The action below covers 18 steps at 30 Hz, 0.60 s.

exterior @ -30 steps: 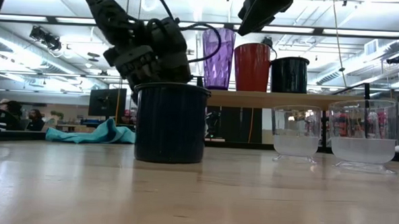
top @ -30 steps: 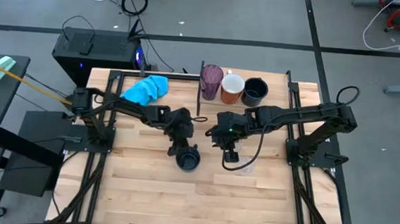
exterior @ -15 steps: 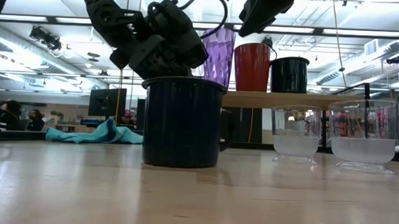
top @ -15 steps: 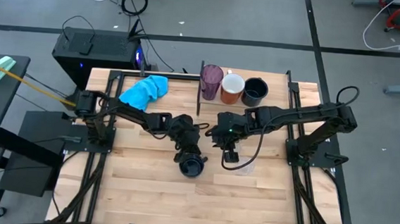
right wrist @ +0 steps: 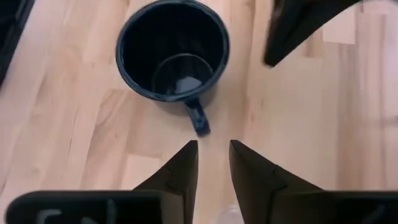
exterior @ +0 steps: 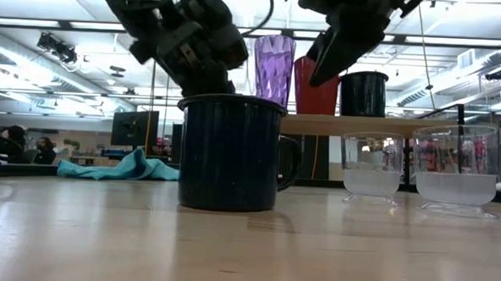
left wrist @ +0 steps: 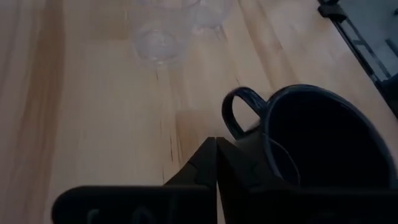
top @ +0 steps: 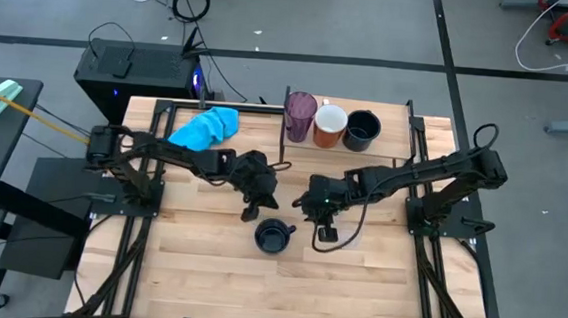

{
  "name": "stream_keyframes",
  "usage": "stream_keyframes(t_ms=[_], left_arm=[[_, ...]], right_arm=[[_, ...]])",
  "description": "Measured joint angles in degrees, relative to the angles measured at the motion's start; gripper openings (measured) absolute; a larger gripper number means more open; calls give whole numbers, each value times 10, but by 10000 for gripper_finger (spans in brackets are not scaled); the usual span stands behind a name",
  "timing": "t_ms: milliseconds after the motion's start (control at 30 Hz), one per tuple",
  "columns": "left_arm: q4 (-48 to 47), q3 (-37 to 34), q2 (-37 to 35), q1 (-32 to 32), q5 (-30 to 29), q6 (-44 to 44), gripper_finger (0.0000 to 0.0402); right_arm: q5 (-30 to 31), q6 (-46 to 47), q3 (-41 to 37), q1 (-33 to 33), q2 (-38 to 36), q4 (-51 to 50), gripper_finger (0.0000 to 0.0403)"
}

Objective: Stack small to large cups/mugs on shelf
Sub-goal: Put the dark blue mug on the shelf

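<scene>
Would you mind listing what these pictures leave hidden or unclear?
- Clear cups: in the high view the right hand covers them, so their count there is unclear.
- Black mug: cut off by the left wrist picture's edge.
- Shelf: its top shows only edge-on in the low view.
- Blue cloth: partly behind the mug in the low view.

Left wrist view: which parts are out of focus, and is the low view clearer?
Left wrist view: the black mug close by and the clear cups beyond look soft. Low view: the mug is sharp, the room behind hazy.
</scene>
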Motion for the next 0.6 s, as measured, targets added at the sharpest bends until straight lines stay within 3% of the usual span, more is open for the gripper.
stream_keyframes(t_ms=[333,600], left_arm=[[-156,0,-61,1,-12,-21,35],[-196,0,-115,-1,-20,-30,14]], right_arm=[[2,50,-33,24,3,87,166],[10,63,-13,33,78,99,192]])
